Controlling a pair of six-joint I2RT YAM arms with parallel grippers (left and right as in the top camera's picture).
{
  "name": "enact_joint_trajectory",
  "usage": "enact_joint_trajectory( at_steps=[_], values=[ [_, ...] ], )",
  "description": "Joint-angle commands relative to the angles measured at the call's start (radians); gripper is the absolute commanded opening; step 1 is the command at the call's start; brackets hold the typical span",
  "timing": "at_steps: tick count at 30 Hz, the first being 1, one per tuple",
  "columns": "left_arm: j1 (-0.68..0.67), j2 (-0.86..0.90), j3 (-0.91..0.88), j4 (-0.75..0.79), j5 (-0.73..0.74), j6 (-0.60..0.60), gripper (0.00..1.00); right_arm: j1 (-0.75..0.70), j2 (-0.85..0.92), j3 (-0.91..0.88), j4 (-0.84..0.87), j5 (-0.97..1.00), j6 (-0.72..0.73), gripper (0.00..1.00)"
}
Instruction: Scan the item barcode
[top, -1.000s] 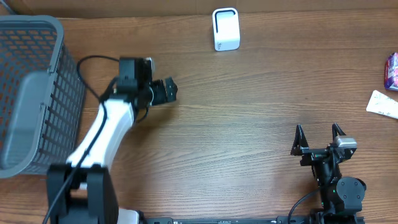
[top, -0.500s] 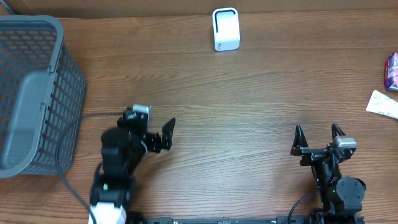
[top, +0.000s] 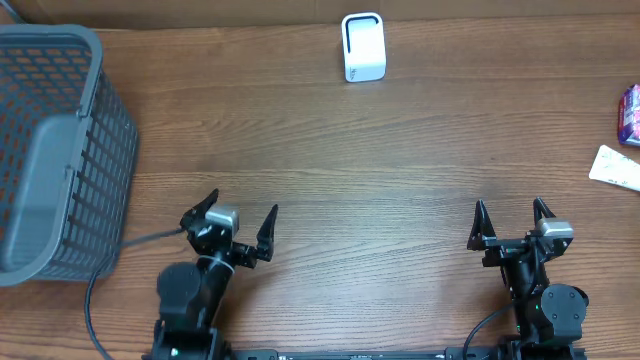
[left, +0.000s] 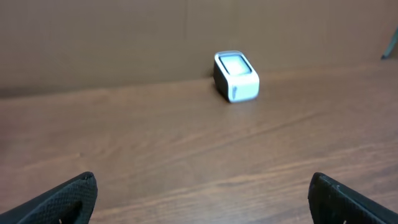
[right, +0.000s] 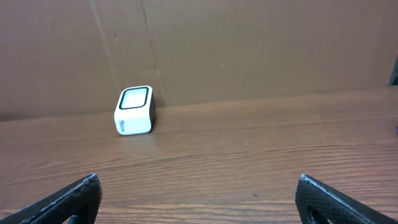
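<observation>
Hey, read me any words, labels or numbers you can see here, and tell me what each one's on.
Nothing is readable.
Scanner: small dark marking on its front, too small to read.
Purple packet: print too blurred.
White packet: any print too small.

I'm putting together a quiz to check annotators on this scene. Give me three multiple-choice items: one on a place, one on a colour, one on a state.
1. Where on the table does the scanner stand?
A. far edge, middle
B. near edge, left
C. near edge, right

2. What colour is the basket?
A. red
B. grey
C. yellow

3. How is the left gripper?
A. shut on a packet
B. shut, empty
C. open, empty

Answers:
1 A, it sits against the back wall, midway across.
2 B, its mesh walls are grey.
3 C, its fingers stand wide apart with only bare wood between them.
</observation>
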Motion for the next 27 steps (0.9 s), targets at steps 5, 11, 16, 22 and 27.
enact_joint_trajectory(
  at_steps=[5,11,16,22,27],
  values=[
    [0.0,-0.169,-0.119,0.005,-0.11,-0.032,1.0,0.005,-0.01,-0.011,0.008,-0.001,0.003,1.0],
    [0.001,-0.257,-0.127,-0.033,-0.204,-0.117,1.0,0.005,-0.01,-0.011,0.008,0.0,0.003,1.0],
    [0.001,-0.327,-0.127,-0.093,-0.276,-0.117,1.0,0.005,-0.01,-0.011,0.008,-0.001,0.003,1.0],
    [0.032,-0.326,-0.127,-0.129,-0.292,-0.142,1.0,0.005,-0.01,-0.011,0.008,-0.001,0.003,1.0],
    [0.061,-0.326,-0.127,-0.131,-0.278,-0.142,1.0,0.005,-0.01,-0.011,0.008,-0.001,0.003,1.0]
  ],
)
